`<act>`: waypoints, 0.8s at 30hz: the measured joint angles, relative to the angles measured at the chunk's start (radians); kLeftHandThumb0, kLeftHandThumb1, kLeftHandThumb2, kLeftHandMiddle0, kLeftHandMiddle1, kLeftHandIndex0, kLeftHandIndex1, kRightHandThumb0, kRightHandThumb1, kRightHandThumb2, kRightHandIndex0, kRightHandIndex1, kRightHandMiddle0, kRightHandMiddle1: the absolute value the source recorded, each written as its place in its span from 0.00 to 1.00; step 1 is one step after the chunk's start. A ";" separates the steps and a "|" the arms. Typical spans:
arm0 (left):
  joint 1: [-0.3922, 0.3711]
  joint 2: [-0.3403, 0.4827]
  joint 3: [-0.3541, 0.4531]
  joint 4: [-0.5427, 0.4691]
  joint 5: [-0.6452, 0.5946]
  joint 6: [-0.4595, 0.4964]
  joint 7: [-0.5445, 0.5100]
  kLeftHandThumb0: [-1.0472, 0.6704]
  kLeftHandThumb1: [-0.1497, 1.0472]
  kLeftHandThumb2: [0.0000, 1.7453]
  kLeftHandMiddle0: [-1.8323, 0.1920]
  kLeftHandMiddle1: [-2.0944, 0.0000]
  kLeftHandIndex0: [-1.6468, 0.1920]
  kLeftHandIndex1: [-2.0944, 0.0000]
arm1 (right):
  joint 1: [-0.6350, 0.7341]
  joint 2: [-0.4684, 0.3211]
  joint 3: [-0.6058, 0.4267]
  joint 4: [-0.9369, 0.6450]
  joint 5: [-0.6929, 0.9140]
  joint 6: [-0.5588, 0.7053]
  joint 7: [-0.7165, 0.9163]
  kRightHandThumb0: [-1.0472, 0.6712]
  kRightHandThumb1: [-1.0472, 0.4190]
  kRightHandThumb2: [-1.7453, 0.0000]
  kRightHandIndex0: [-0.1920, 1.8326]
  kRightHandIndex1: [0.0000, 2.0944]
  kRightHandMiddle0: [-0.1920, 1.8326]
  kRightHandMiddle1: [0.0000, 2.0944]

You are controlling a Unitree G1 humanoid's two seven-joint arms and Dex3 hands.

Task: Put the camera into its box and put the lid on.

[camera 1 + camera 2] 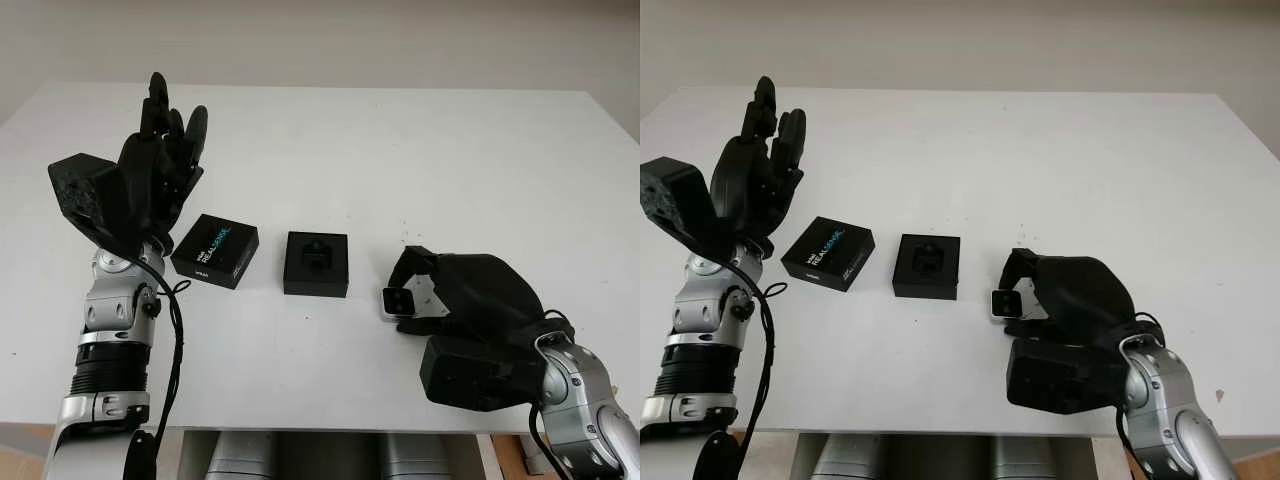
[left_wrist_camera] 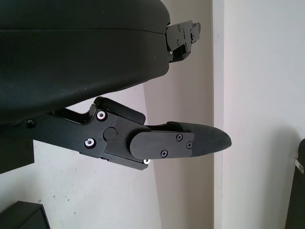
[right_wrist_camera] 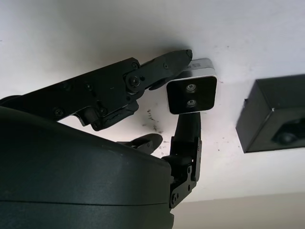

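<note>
A: Camera (image 3: 193, 92)? Material, shape?
B: Small rounded block, silver shell, glossy black face with two lenses. It sits near the front edge of the white tabletop (image 1: 400, 150), right of centre. The right hand (image 1: 470, 295) grasps it, matte black fingers (image 3: 162, 67) pinching its sides.

A: Which way does it face?
B: Lens face toward the robot. Long axis hard to judge.

A: The box?
B: Square, black, open, with a moulded insert, mid-tabletop just left of the camera, apart from it. The lid (image 1: 214, 250) is flat, black, with printed lettering, lying left of the box.

A: Anything the wrist view adds?
B: The right wrist view shows both lenses and a fingertip touching the shell's corner.

A: Left hand (image 1: 155, 175)?
B: Open, raised above the tabletop's left edge, holding nothing.
</note>
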 measured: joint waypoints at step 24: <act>0.005 0.001 0.000 -0.001 0.000 0.000 -0.009 0.23 1.00 0.23 1.00 1.00 1.00 0.99 | -0.051 0.071 -0.087 0.155 0.322 -0.077 -0.086 0.44 0.06 0.97 0.29 0.02 0.25 0.78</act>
